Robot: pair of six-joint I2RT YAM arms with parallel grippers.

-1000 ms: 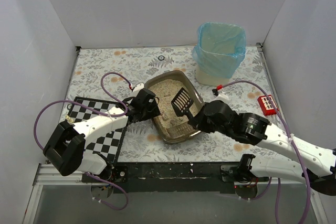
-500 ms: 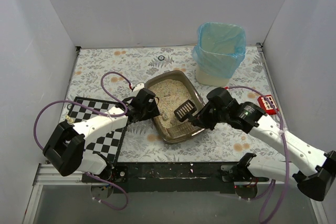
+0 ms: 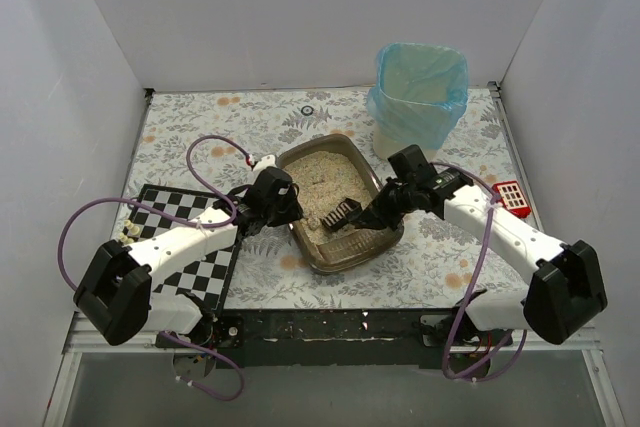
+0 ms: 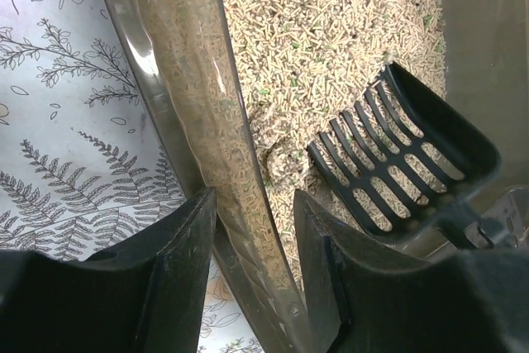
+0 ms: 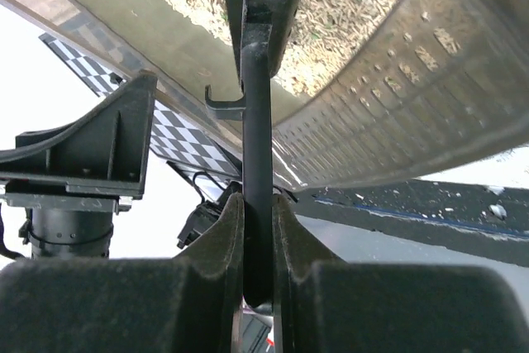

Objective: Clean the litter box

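Floral table | scoop lowered into litter box | right gripper clamps scoop | left gripper straddles rim, grip unclear

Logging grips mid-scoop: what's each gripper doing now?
Left gripper: jaws astride the litter box wall, grip cannot be told.
Right gripper: shut on the scoop.

Litter box – glossy translucent brown plastic, smooth; litter seen as rough, grainy pellets – scoop matt blk plastic.
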